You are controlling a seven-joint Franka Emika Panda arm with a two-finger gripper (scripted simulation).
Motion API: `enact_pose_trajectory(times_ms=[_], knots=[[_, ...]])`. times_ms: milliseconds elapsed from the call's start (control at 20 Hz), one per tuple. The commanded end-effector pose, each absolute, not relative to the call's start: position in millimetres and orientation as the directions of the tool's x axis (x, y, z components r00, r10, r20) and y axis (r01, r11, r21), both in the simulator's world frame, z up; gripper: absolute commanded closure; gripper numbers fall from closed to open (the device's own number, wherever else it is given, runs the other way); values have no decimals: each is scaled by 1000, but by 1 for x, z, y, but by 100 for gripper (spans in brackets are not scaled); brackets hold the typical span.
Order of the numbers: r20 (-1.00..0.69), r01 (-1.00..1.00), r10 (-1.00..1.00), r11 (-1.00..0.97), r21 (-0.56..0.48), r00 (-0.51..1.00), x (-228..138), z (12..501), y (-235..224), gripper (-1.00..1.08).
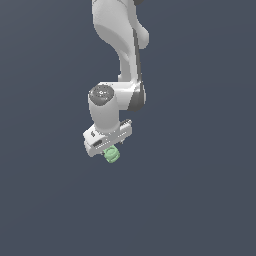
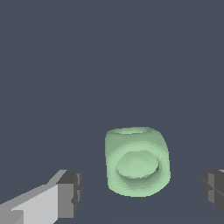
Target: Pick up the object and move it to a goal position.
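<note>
Pale green is the only colour in the whole scene, and it belongs to the object (image 2: 137, 166), a stubby little ridged piece with a rounded hollow in its face. In the wrist view it sits in the gap between the two dark finger pads (image 2: 70, 194), with clear space showing on both sides, so the gripper (image 2: 142, 192) is spread wide and not gripping anything yet. The object looks a bit closer to one pad than the other, so I'd nudge sideways to centre it before squeezing, otherwise the first pad to touch will probably shove or spin it. Can't tell from these shots how low the fingertips are relative to the piece, so I'd keep the descent slow and make sure the pads cover its middle band instead of just catching the top rim. Those rounded ridges look like they could slip, so close gently and evenly. Further back, in the exterior view the gripper (image 1: 111, 148) hangs right over the object (image 1: 111, 154), which peeks out just below the white hand, and the arm (image 1: 120, 55) rises behind it. No goal marker shows on the dark floor (image 1: 200, 200), so just lift straight up after the grab.
</note>
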State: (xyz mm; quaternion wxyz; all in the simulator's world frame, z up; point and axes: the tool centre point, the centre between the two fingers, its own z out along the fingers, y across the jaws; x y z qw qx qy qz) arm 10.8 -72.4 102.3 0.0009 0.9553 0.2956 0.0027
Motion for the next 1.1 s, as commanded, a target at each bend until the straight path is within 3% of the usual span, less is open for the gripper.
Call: enact_pose_trajectory(times_ms=[0, 600, 1050], knots=[[3, 592, 592, -806, 2, 806, 10, 97, -76, -92], [0, 620, 620, -784, 0, 784, 8, 86, -81, -92], [0, 624, 624, -782, 0, 782, 7, 46, -81, -92]])
